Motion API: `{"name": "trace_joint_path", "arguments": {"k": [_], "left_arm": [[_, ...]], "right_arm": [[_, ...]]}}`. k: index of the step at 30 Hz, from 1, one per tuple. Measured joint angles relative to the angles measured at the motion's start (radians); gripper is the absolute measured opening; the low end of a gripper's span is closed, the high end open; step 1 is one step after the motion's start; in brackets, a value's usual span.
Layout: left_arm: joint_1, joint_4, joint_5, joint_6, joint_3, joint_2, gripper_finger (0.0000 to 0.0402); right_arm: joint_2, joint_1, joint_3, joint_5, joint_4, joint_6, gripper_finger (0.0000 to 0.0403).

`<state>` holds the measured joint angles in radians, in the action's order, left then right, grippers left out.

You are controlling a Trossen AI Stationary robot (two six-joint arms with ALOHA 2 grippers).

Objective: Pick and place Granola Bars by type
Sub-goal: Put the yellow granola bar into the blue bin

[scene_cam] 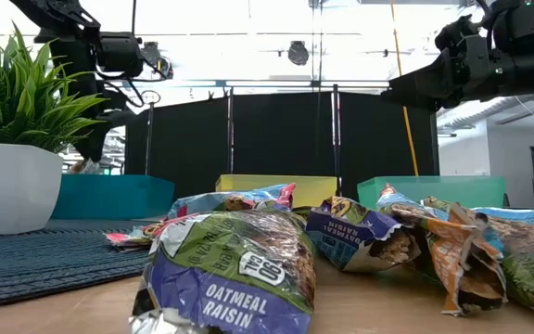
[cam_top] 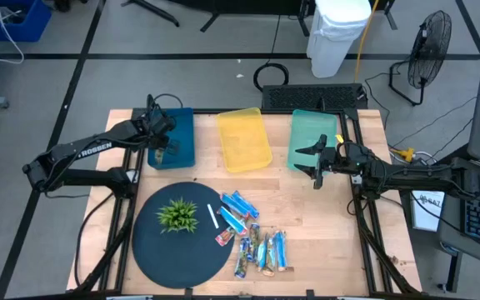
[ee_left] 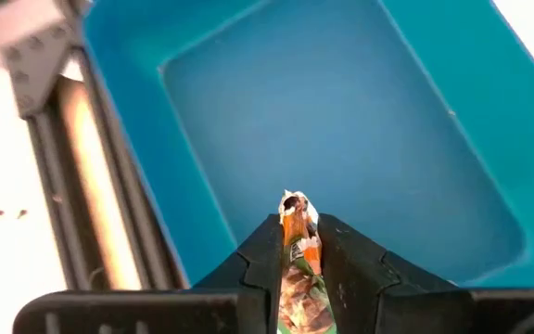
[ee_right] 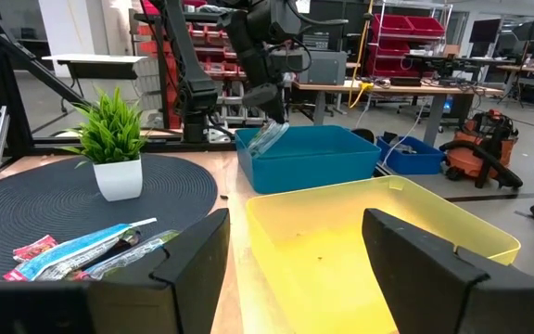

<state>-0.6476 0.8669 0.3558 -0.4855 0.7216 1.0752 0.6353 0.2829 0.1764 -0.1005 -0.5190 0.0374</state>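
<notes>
I hold my left gripper (ee_left: 299,269) over the empty blue plastic bin (ee_left: 360,111) near the table's rear-left corner, fingers clasping a brownish-green shiny-wrapped granola bar (ee_left: 297,243). Next: release fully, then withdraw. My right gripper (ee_right: 295,250) waits with fingers apart.

We see only the crimped tip of the brown-and-green wrapped granola bar (ee_left: 297,243) between the left end effector's (ee_left: 299,269) dark fingers; the rest is cut off. In the low view, the nearest purple oatmeal-raisin bar (scene_cam: 225,278) hides bars behind it.
</notes>
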Motion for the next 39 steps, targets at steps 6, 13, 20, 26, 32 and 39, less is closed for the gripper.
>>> {"name": "trace_joint_path", "arguments": {"k": [6,13,20,26,32,39], "left_arm": [[0.000,0.000,0.045,-0.020,0.000,0.000,0.0079],[0.000,0.000,0.070,-0.036,0.000,0.000,0.0139],[0.000,0.000,0.099,-0.033,0.000,0.000,0.0240],[0.000,-0.004,0.099,-0.022,0.000,0.000,0.0295],[0.062,-0.174,-0.056,0.017,-0.001,-0.015,0.0314],[0.256,-0.600,-0.267,0.276,-0.001,-0.103,0.0303]], "right_arm": [[0.000,0.000,0.000,0.000,0.000,0.000,0.0238],[0.000,0.000,0.000,0.000,0.000,0.000,0.0238],[0.000,0.000,0.000,0.000,0.000,0.000,0.0238],[0.000,0.000,0.000,0.000,0.000,0.000,0.0238],[0.000,0.000,0.000,0.000,0.000,0.000,0.0238],[0.000,0.000,0.000,0.000,0.001,-0.011,0.0238]]}}
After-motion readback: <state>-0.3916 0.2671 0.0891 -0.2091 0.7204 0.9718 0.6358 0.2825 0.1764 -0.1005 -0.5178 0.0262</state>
